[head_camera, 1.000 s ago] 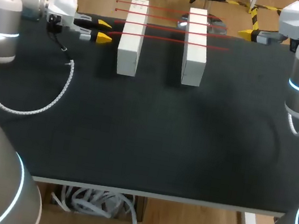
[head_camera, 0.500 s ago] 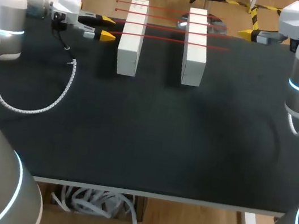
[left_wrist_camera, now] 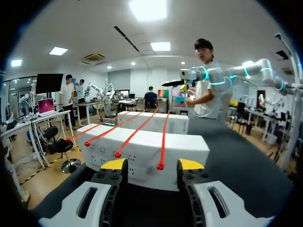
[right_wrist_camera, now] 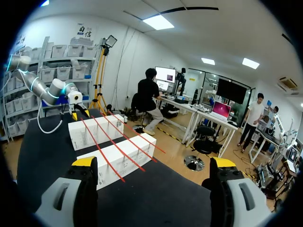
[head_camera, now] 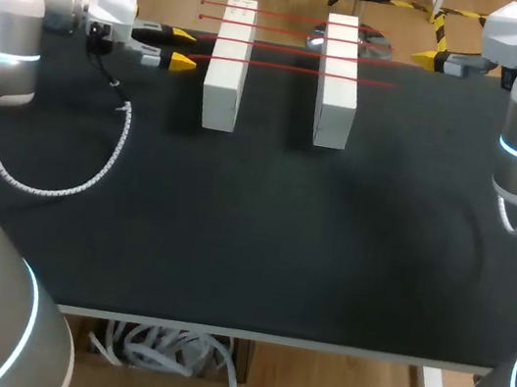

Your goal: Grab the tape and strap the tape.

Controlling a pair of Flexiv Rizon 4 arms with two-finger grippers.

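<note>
— Where were the red tapes (head_camera: 288,48)?
— Stretched across both white blocks (head_camera: 225,79) (print unreadable). Left gripper (left_wrist_camera: 158,164) was released, one tape end between its fingers. Right gripper (right_wrist_camera: 154,163) was spread wide, well apart.

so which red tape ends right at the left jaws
The red tape nearest the robot: its end lines up between the open left jaws, while the next one ends beside the far jaw and the other two end farther back.
</note>
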